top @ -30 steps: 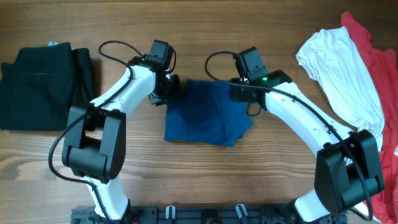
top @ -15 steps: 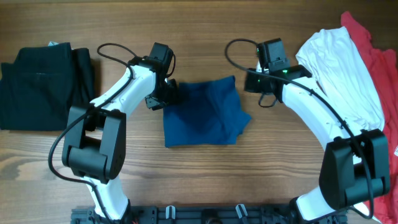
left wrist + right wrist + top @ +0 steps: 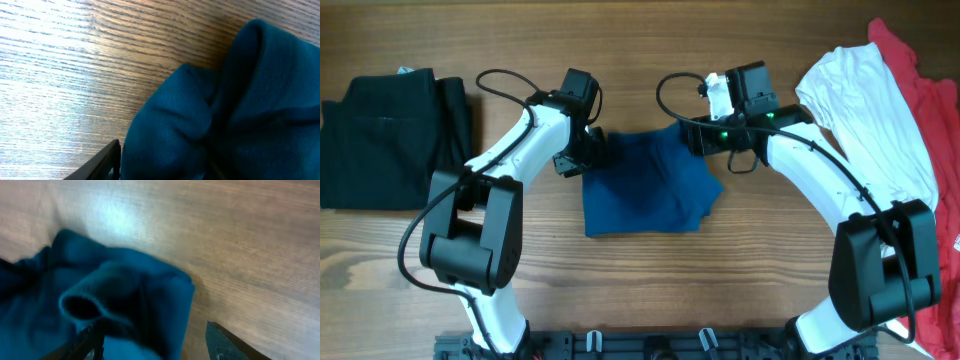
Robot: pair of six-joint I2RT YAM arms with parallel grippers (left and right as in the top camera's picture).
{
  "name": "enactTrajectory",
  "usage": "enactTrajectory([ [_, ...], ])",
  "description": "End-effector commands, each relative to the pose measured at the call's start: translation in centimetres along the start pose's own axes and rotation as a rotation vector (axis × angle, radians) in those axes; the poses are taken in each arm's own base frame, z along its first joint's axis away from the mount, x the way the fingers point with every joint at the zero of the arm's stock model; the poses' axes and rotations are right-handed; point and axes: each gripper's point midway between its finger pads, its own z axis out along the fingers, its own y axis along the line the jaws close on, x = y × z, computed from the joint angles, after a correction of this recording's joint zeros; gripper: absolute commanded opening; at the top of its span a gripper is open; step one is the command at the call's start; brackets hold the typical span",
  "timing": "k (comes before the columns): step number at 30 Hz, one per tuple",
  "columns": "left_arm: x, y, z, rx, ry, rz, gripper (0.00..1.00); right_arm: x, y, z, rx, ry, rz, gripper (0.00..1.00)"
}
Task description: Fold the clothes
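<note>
1. Now the left gripper sits at the far left corner of the blue shirt. Its wrist view is about half filled with bunched blue cloth and shows only one finger, so it seems to be pinching that corner, jaws partly closed.
2. The right gripper has its fingers well apart and grips nothing. A rolled edge of the shirt's far right corner lies on the wood between and beyond them.
3. The blue shirt lies as a folded, roughly square packet in the middle of the table, between the two arms.
4. A black garment lies folded at the far left, well apart from the shirt.
5. A white garment lies spread at the far right, partly over a red garment at the table's right edge.
</note>
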Motion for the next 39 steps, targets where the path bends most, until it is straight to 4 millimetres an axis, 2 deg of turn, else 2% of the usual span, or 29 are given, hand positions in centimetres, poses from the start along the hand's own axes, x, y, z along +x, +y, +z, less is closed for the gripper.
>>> enactTrajectory([
  [1, 0.0, 0.9, 0.6, -0.048, 0.002, -0.011, 0.49, 1.1, 0.6, 0.3, -0.044, 0.051, -0.056, 0.62],
  [4, 0.0, 0.9, 0.6, -0.048, 0.002, -0.011, 0.49, 1.2, 2.2, -0.4, -0.141, 0.048, -0.116, 0.63],
  [9, 0.0, 0.9, 0.6, -0.048, 0.001, -0.011, 0.49, -0.7, 2.6, -1.8, -0.140, -0.038, -0.146, 0.65],
  [16, 0.0, 0.9, 0.6, -0.048, 0.002, -0.011, 0.49, -2.3, 1.8, -1.5, -0.086, -0.097, -0.115, 0.64],
  [19, 0.0, 0.9, 0.6, -0.048, 0.002, -0.011, 0.49, -2.6, 1.7, -1.3, -0.089, -0.105, -0.097, 0.53],
  [20, 0.0, 0.9, 0.6, -0.048, 0.002, -0.011, 0.49, -2.5, 1.9, -1.1, -0.101, -0.100, -0.097, 0.42],
  [23, 0.0, 0.9, 0.6, -0.048, 0.002, -0.011, 0.49, -2.2, 1.9, -0.6, -0.114, -0.088, -0.089, 0.26],
  [24, 0.0, 0.9, 0.6, -0.048, 0.002, -0.011, 0.49, -2.1, 1.8, -0.2, -0.114, -0.079, -0.083, 0.15],
  [25, 0.0, 0.9, 0.6, -0.048, 0.002, -0.011, 0.49, -1.9, 1.7, 0.0, -0.112, -0.073, -0.081, 0.09],
  [26, 0.0, 0.9, 0.6, -0.048, 0.002, -0.011, 0.49, -1.7, 1.3, 0.4, -0.096, -0.060, -0.068, 0.04],
  [30, 0.0, 0.9, 0.6, -0.049, 0.003, -0.011, 0.49, -1.1, -3.0, 0.8, 0.131, -0.047, 0.116, 0.04],
  [33, 0.1, 1.0, 0.6, -0.051, 0.006, -0.011, 0.49, -1.1, -6.1, 0.1, 0.302, -0.081, 0.249, 0.04],
  [39, 0.1, 1.0, 0.6, -0.053, 0.009, -0.012, 0.49, -0.6, -8.3, -0.7, 0.433, -0.112, 0.391, 0.04],
])
